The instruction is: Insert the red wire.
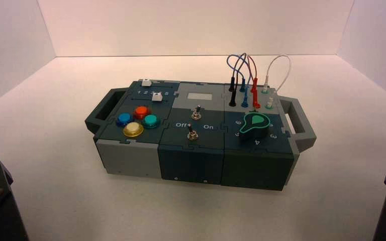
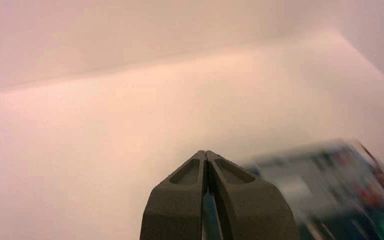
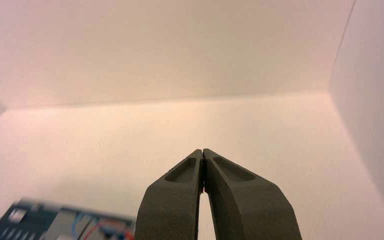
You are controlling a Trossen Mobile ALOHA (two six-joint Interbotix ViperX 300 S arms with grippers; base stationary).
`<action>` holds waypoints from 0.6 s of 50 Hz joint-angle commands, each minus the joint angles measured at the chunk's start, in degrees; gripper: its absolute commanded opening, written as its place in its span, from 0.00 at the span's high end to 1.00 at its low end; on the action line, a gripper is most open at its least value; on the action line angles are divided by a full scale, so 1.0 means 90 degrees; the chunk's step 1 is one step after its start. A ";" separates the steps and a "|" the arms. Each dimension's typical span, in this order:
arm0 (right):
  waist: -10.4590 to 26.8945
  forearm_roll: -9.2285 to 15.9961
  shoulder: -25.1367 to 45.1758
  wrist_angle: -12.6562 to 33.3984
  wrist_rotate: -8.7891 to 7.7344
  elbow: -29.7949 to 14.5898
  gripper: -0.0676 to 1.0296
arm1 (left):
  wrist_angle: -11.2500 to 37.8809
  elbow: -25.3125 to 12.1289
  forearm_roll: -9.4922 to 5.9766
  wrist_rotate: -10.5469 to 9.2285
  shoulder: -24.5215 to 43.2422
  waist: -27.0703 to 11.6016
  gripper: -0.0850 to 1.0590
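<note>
Red looped wire (image 1: 255,66), both plugs upright in the box (image 1: 201,130); both arms' jaws together.

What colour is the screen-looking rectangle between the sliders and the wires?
The rectangle is pale cream; it shows best in the high view.

Box in all three views
</note>
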 commanded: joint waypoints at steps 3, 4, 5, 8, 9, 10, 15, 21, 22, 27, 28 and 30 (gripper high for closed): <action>0.0059 0.0381 0.0039 0.0664 0.0039 -0.0254 0.96 | 0.0371 -0.0107 -0.0049 -0.0234 0.0420 -0.0840 0.95; 0.0059 0.0410 0.0039 0.0752 0.0039 -0.0264 0.96 | 0.0371 -0.0088 -0.0059 -0.0264 0.0479 -0.0957 0.95; 0.0059 0.0430 0.0039 0.0830 0.0039 -0.0264 0.96 | 0.0371 -0.0078 -0.0078 -0.0303 0.0547 -0.1074 0.95; 0.0059 0.0479 0.0049 0.1016 0.0039 -0.0273 0.96 | 0.0352 -0.0068 -0.0127 -0.0420 0.0703 -0.1328 0.95; 0.0059 0.0508 0.0039 0.1074 0.0039 -0.0273 0.96 | 0.0352 -0.0068 -0.0146 -0.0459 0.0771 -0.1416 0.95; 0.0059 0.0527 0.0039 0.1143 0.0049 -0.0283 0.96 | 0.0332 -0.0068 -0.0156 -0.0488 0.0840 -0.1504 0.95; 0.0078 0.0664 0.0059 0.1523 0.0049 -0.0361 0.96 | 0.0283 -0.0068 -0.0186 -0.0586 0.1055 -0.1826 0.95; 0.0059 0.0742 0.0127 0.2305 0.0049 -0.0615 0.96 | 0.0322 -0.0059 -0.0234 -0.0596 0.1211 -0.2031 0.95; 0.0059 0.0742 0.0166 0.2471 0.0039 -0.0674 0.96 | 0.0322 -0.0059 -0.0244 -0.0596 0.1211 -0.2041 0.95; 0.0078 0.0742 0.0469 0.3271 0.0010 -0.0928 0.96 | 0.0371 -0.0049 -0.0293 -0.0596 0.1191 -0.2061 0.95; 0.0059 0.0742 0.0537 0.3447 0.0010 -0.0967 0.96 | 0.0391 -0.0039 -0.0293 -0.0605 0.1182 -0.2061 0.95; 0.0059 0.0742 0.0625 0.3662 -0.0010 -0.1016 0.96 | 0.0420 -0.0039 -0.0293 -0.0605 0.1172 -0.2061 0.95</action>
